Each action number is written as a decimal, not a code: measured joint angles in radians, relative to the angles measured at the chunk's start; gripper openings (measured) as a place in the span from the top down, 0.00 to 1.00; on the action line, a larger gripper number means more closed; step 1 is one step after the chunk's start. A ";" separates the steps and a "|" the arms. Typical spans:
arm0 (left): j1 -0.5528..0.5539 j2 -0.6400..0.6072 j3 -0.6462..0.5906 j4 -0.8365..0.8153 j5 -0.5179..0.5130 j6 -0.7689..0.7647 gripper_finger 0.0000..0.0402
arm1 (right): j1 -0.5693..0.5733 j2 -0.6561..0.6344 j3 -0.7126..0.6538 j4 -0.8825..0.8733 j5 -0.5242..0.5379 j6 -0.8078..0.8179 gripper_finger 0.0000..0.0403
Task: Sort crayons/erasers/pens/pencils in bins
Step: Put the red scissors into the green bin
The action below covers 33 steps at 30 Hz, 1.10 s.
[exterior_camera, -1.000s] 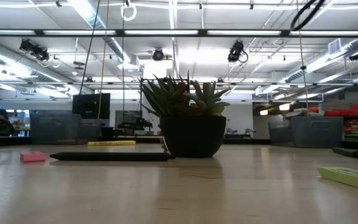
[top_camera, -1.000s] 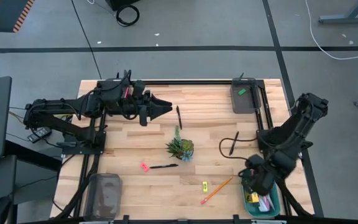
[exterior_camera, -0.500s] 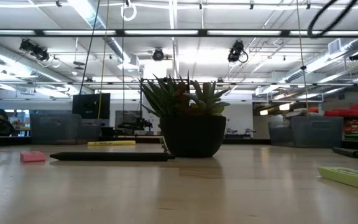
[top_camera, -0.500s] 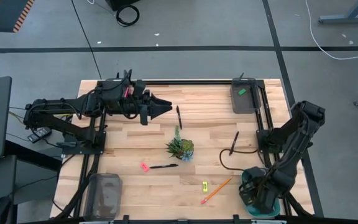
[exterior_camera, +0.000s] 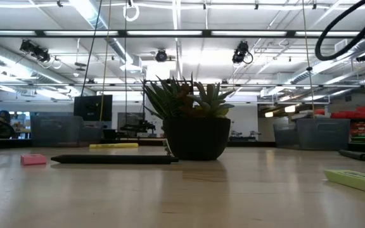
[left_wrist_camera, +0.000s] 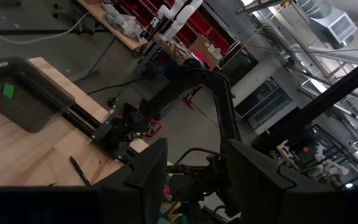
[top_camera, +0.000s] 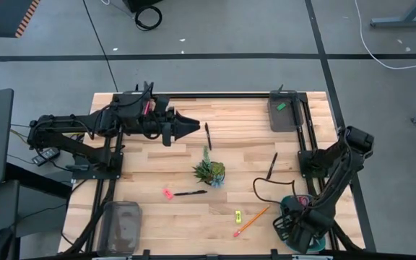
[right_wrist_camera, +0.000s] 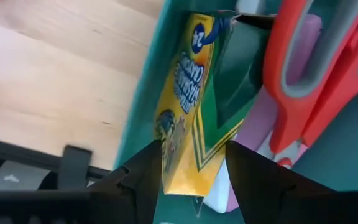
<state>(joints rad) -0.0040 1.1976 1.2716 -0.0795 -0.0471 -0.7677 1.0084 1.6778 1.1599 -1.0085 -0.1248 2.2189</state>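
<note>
Currently the sort is partly complete. The right gripper (right_wrist_camera: 192,149) is lowered into the teal bin (right_wrist_camera: 143,93) at the table's near right corner, and its fingers are part open above the crayon box (right_wrist_camera: 188,81). The box stands inside the bin alongside red-handled scissors (right_wrist_camera: 303,68) and some pink items. The green eraser (top_camera: 281,106) already lies in the dark grey bin (top_camera: 284,115) at the far right corner.

The left gripper (top_camera: 188,124) hovers over the far left part of the table, fingers apart with nothing between them.

Remaining on the bare table:
- three pens: one (top_camera: 208,136) just beyond the left gripper, one (top_camera: 271,166) right of the plant (top_camera: 209,172), one (top_camera: 190,193) on its near side
- the pink eraser (top_camera: 167,193), just beside that last pen
- the yellow eraser (top_camera: 237,215) and, near it, an orange pencil (top_camera: 253,220)

The translucent grey bin (top_camera: 121,225) at the near left corner shows no contents that can be made out from above.

Judged status: crayons are in the teal bin; pens, one pencil and two erasers are not yet sorted
</note>
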 joint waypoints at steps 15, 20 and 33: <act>0.000 0.000 0.000 0.000 0.000 -0.036 0.57 | -0.001 0.011 -0.025 0.012 0.007 0.001 0.56; 0.000 0.000 0.000 0.000 0.000 -0.032 0.57 | 0.001 0.003 -0.025 0.042 0.123 0.018 0.56; 0.001 0.000 0.001 0.000 0.000 -0.015 0.57 | -0.021 -0.159 -0.023 -0.147 0.277 -0.022 0.56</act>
<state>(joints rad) -0.0027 1.1976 1.2729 -0.0792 -0.0471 -0.7832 0.9876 1.5184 1.1366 -1.1550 0.1519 2.1971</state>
